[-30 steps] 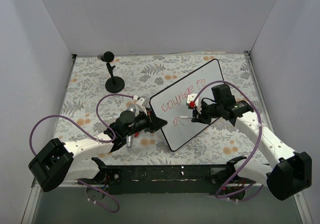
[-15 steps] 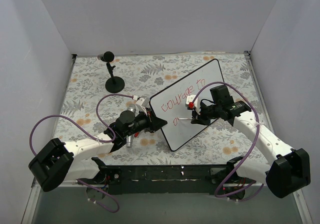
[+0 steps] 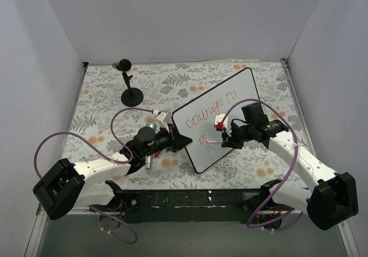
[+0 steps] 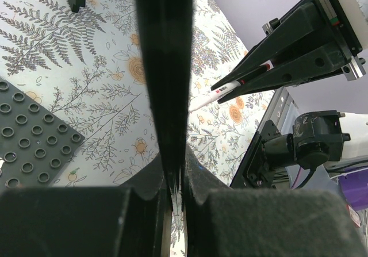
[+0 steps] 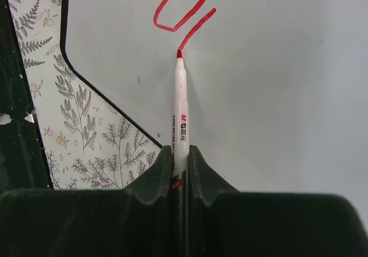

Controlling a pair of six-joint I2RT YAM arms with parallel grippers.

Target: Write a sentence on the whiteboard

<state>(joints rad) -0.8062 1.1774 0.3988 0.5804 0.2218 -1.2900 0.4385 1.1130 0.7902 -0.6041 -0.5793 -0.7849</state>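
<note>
The whiteboard (image 3: 246, 83) stands tilted in the middle of the table. The sentence in red marker reads "courage to" (image 3: 206, 108) on the first line, and a second line starts below it with an "o" and a slanted stroke (image 5: 183, 12). My left gripper (image 3: 183, 142) is shut on the board's near-left edge, which shows as a black band (image 4: 164, 67) in the left wrist view. My right gripper (image 3: 226, 138) is shut on a white marker (image 5: 180, 113). The marker's red tip touches the board at the lower end of the slanted stroke.
A black round-based stand (image 3: 131, 94) is at the back left. A small dark perforated plate (image 4: 29, 148) lies on the floral mat beside my left gripper. The right arm's purple cable (image 3: 247, 102) loops over the board. White walls enclose the table.
My right gripper has shifted a little down with the marker, adding red strokes at the start of the second line. The left gripper and the board have not moved.
</note>
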